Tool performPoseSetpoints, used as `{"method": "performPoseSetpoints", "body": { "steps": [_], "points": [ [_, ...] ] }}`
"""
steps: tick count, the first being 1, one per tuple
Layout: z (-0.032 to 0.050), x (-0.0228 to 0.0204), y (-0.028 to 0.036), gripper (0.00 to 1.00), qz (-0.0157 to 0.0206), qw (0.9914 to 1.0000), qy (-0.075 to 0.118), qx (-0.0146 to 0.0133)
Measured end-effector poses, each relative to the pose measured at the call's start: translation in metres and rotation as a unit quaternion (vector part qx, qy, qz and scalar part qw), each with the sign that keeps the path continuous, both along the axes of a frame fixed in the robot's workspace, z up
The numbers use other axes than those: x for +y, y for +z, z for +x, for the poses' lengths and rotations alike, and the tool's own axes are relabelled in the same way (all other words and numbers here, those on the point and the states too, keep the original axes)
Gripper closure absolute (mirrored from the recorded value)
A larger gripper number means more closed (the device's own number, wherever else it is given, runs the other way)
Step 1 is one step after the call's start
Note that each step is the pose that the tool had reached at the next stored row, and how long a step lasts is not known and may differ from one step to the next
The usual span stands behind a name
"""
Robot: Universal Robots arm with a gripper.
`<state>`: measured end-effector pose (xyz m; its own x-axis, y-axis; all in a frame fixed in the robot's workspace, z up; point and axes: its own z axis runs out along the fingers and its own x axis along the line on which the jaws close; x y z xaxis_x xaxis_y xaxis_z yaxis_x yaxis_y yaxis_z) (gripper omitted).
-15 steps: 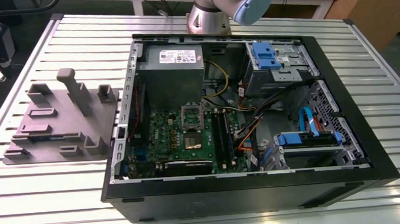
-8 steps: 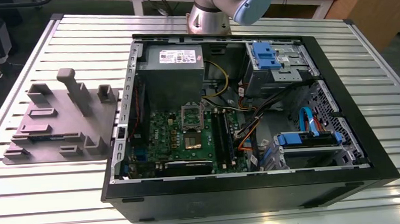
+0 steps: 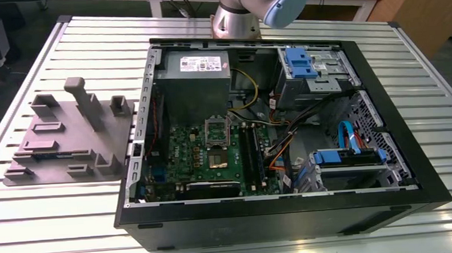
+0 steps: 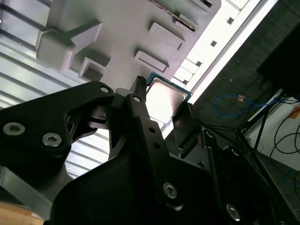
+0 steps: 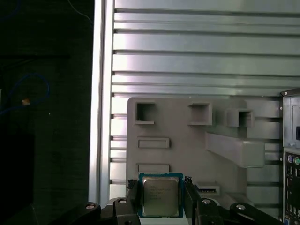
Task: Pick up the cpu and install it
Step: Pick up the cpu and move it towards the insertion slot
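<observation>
- Slatted metal is being shown as the top of the table (image 3: 47,226), and an open case (image 3: 291,221) is being carried on it, lying on its side.
- At the exterior view's left, just beside the case, a grey plate (image 3: 66,145) with upright blocks and shallow slots is being carried by the same table.
- Inside the case a green board (image 3: 204,162) is being shown, with bundled cables and blue brackets toward the exterior view's right.
- At the far edge of the case the arm (image 3: 244,11) is being shown, rising out of the picture.
- In both wrist views the cpu (image 5: 160,197) (image 4: 165,96) is being held in the claw (image 5: 160,187) (image 4: 163,98), with its silver top being turned toward the cameras.
- The claw is being shown narrow: two opposite edges of the cpu are being gripped by the black fingers (image 5: 132,190), which are touching its green rim.
- The cpu is being held clear of the plate (image 5: 187,145) (image 4: 122,28) and above it, with the plate's slots and the table's slats (image 5: 206,61) being shown behind it.
</observation>
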<state>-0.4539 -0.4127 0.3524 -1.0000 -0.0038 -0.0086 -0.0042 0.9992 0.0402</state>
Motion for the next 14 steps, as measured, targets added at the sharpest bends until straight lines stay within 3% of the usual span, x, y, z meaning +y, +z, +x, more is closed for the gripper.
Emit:
{"method": "performPoseSetpoints", "body": {
  "steps": [14],
  "points": [
    [0.0, 0.0, 0.0146, 0.53, 0.0, 1.0, 0.0, 0.0]
  ]
}}
